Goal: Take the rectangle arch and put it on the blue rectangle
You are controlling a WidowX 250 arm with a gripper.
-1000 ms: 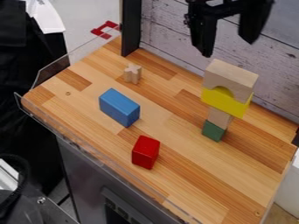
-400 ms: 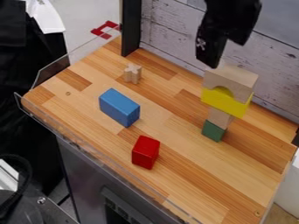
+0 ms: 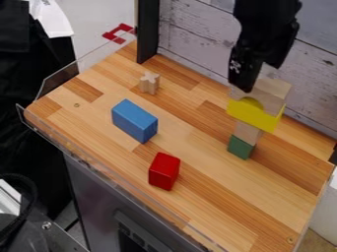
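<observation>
The blue rectangular block [image 3: 134, 121] lies without the arch on it, so the placing is all left to do. To its right, the black two-finger gripper [image 3: 262, 77] has its fingers parted at the pale wooden rectangular arch [image 3: 273, 93], which rests atop the yellow block [image 3: 254, 116]; lifting seems next, once gripped.

"Can you read any words or numbers on or beside the jaws?"
"No, none."
"And below the jaws, or well apart from them, any label, brand or sign?"
"Nothing I can read there either."
</observation>
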